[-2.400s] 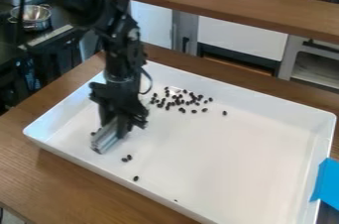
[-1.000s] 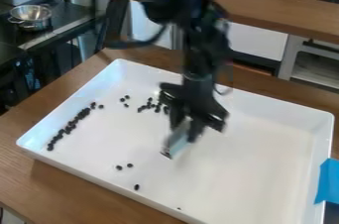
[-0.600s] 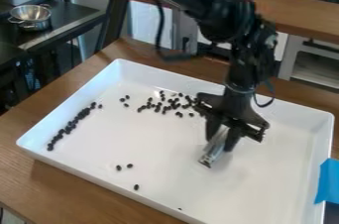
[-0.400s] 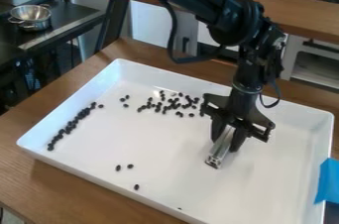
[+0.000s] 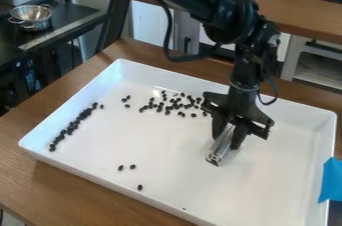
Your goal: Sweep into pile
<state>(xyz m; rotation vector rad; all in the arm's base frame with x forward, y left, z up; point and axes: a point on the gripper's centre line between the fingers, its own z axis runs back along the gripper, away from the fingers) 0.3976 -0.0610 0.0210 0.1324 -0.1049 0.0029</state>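
Right of the middle of the white tray (image 5: pixel 160 201), the black gripper (image 5: pixel 228 135) hangs pointing down, shut on a silvery metal bar (image 5: pixel 220 148) whose lower end is at or just over the tray floor. Up and to the left of it lies a loose scatter of small black beans (image 5: pixel 167 106) near the tray's back wall. A slanting row of beans (image 5: pixel 70 127) runs along the left wall. Several single beans (image 5: pixel 132 166) are near the front wall, left of the bar.
The tray stands on a wooden table (image 5: pixel 80 186), with walls all round. Blue tape (image 5: pixel 328 180) is on its right edge. A wooden shelf (image 5: pixel 294 10) runs behind, and a metal pot (image 5: pixel 31 16) stands on a dark counter at the back left.
From the tray's left side, the gripper has moved right with the bar, past the scattered beans. The bean row by the left wall now shows. Lately it has shifted slightly left.
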